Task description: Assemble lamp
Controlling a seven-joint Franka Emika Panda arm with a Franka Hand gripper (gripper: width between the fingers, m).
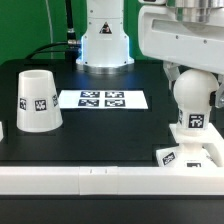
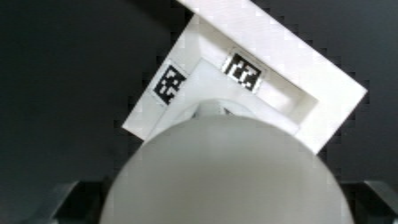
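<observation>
The lamp's flat square base [image 1: 186,156] lies at the exterior view's right, by the table's front white rail. The round-headed bulb [image 1: 192,98] stands upright on it, a tag on its stem. My gripper [image 1: 186,74] sits right over the bulb's head. In the wrist view the bulb's head [image 2: 222,165] fills the space between my fingers, with the base [image 2: 267,75] and two of its tags beyond it. The jaws have closed on the bulb's head. The tapered shade [image 1: 38,100] stands alone at the exterior view's left.
The marker board [image 1: 103,99] lies flat in the table's middle. The arm's white pedestal [image 1: 104,45] stands behind it. A white rail [image 1: 90,180] runs along the front edge. A small white part [image 1: 2,128] shows at the far left edge.
</observation>
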